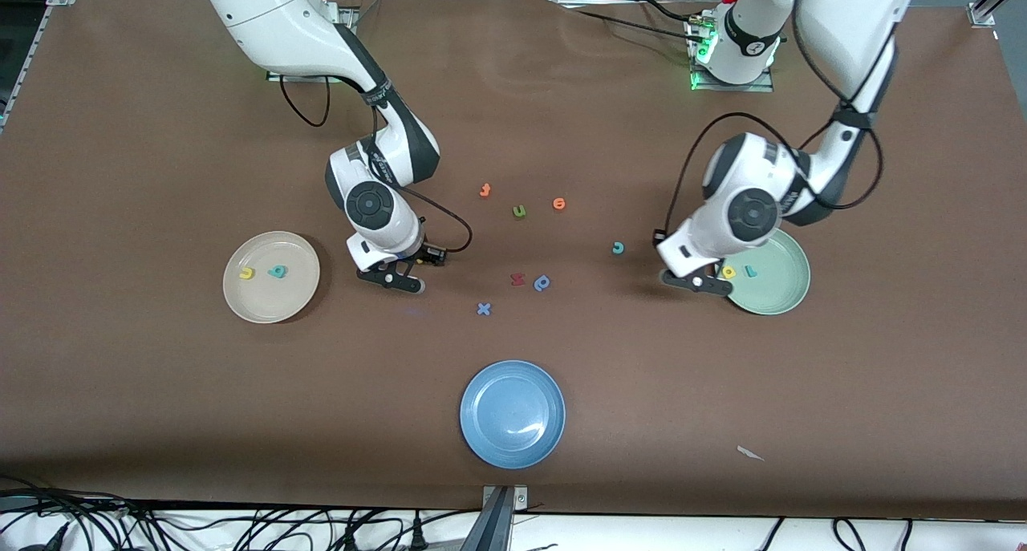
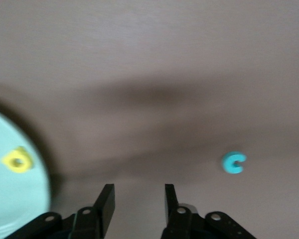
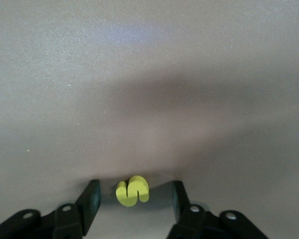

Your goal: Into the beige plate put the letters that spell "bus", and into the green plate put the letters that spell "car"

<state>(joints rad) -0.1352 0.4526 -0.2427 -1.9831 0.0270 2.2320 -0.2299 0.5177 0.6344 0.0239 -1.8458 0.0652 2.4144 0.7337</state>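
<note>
The beige plate (image 1: 273,302) holds a yellow "u" (image 1: 246,273) and a teal "b" (image 1: 278,272). Beside it, low over the table, my right gripper (image 1: 391,279) (image 3: 136,185) stands open around the yellow "s" (image 3: 132,191), with a gap on each side; the front view hides the "s". The green plate (image 1: 770,290) (image 2: 10,199) holds a yellow "a" (image 1: 728,272) (image 2: 17,161) and a light-blue "r" (image 1: 750,270). My left gripper (image 1: 695,282) (image 2: 138,188) hangs open and empty by that plate's rim. The teal "c" (image 1: 617,248) (image 2: 233,162) lies on the table near it.
Mid-table lie two orange letters (image 1: 485,190) (image 1: 559,204), a green "u" (image 1: 519,211), a dark red letter (image 1: 517,279), a darker blue rounded letter (image 1: 542,282) and a blue "x" (image 1: 483,309). A blue plate (image 1: 512,413) sits nearest the front camera.
</note>
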